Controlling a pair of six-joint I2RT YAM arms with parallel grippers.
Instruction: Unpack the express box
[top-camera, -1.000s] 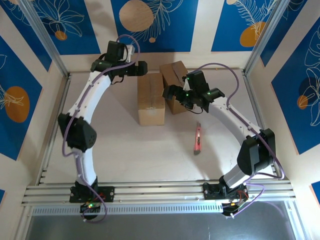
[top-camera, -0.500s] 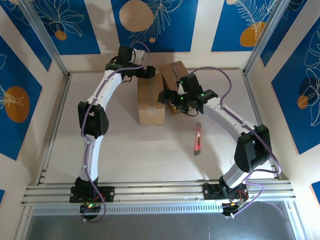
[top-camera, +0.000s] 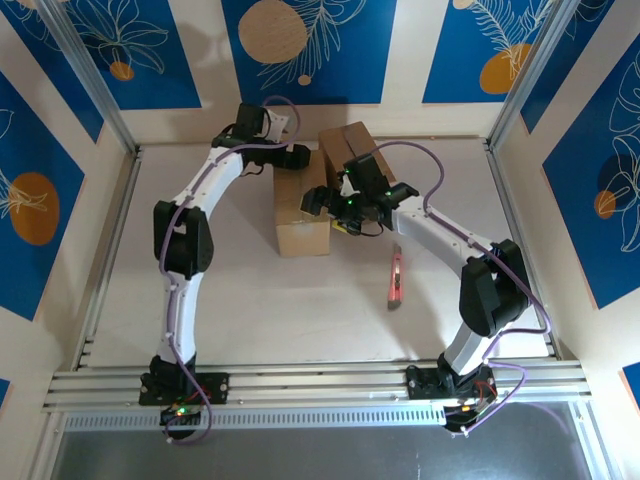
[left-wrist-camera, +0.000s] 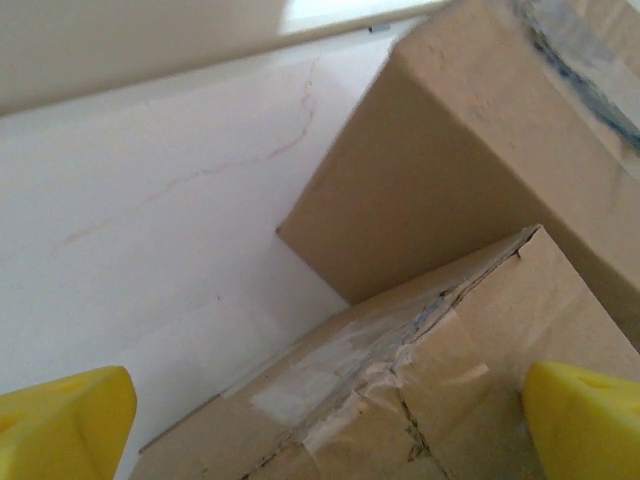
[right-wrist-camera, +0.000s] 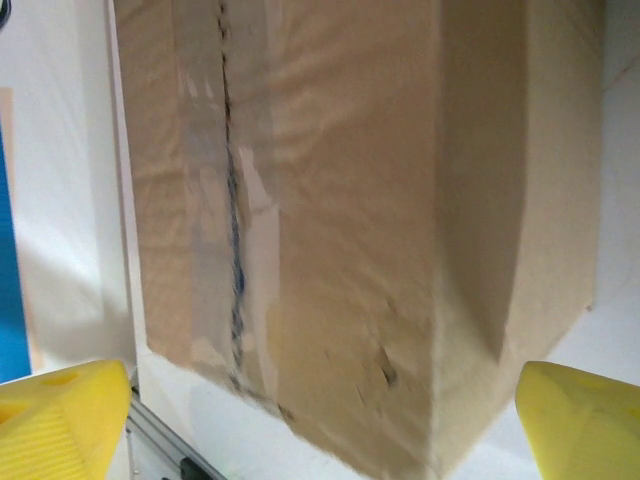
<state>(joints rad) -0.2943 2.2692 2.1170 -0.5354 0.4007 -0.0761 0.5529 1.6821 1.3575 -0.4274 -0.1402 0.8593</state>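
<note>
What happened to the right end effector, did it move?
Yes. In the top view the right end effector slid left, away from the red knife and toward the long box.

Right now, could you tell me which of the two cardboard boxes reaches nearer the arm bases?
The longer box on the left, lying straight; the angled box to its right ends farther back.

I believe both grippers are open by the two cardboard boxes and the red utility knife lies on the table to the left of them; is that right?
Not quite: the red utility knife lies on the table to the right of the cardboard boxes, as the top external view shows. The left gripper and right gripper are indeed open by the boxes.
</note>
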